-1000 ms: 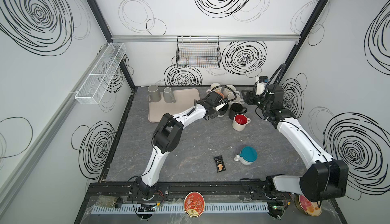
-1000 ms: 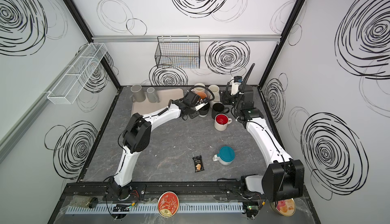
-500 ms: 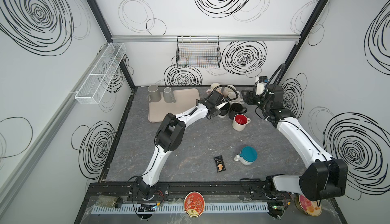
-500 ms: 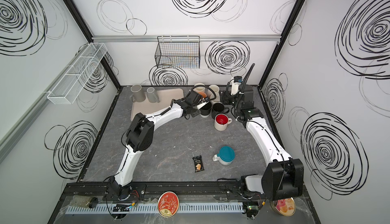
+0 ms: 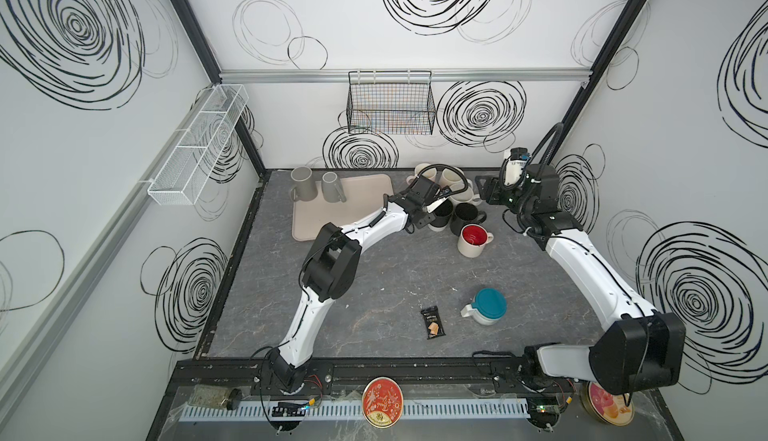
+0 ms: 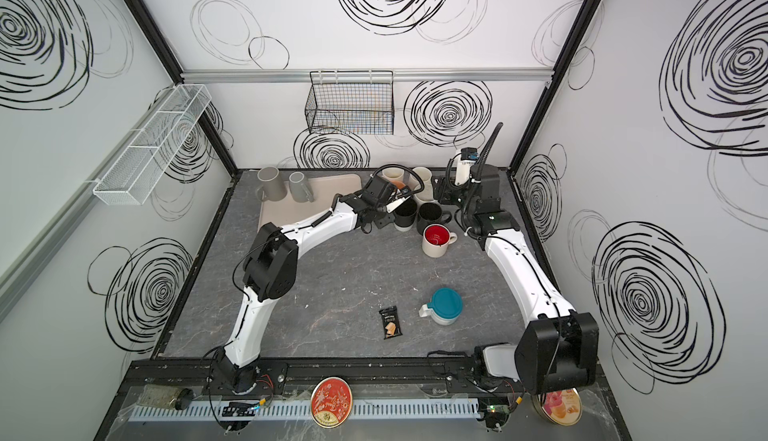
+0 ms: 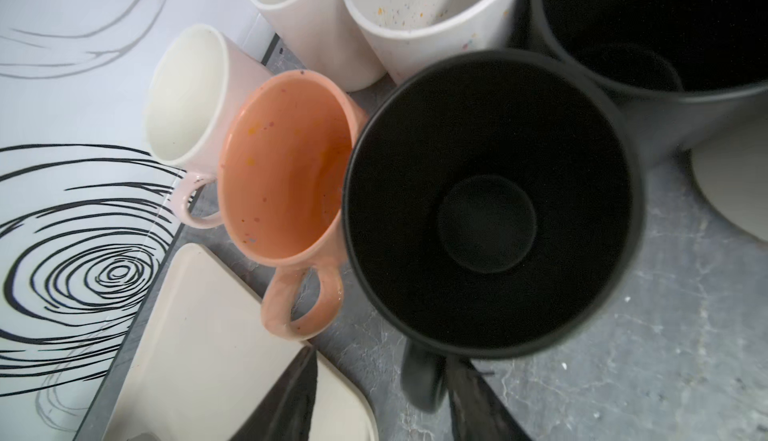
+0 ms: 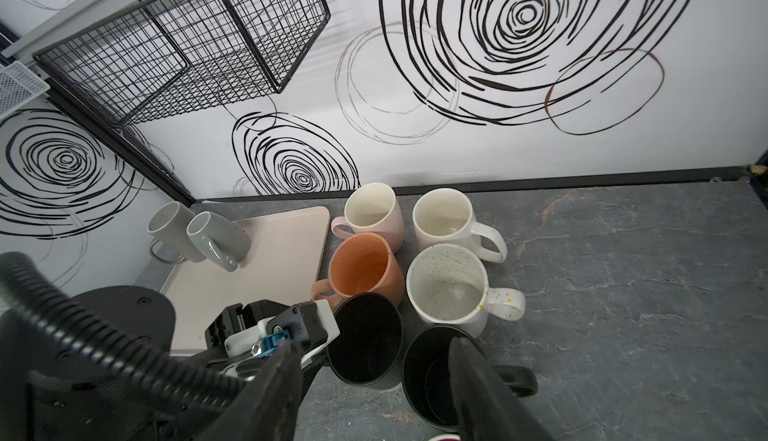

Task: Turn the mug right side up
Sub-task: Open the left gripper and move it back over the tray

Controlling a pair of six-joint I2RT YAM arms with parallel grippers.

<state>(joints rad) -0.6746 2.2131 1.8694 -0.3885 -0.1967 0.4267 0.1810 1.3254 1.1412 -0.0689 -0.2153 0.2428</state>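
You have a black snack packet (image 5: 432, 323) lying toward the bench's (image 5: 374, 276) front edge, a beige mat (image 5: 332, 214) near its back left corner, and a wire basket (image 5: 390, 106) on the wall above its back edge.

No legible text; print on packet (image 5: 432, 323) and tin (image 5: 382, 402) too small

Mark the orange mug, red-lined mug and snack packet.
orange mug (image 7: 286, 168), left wrist view, inside wall
red-lined mug (image 5: 474, 235), in a top view, red inside
snack packet (image 5: 433, 323), in a top view, wrapper middle
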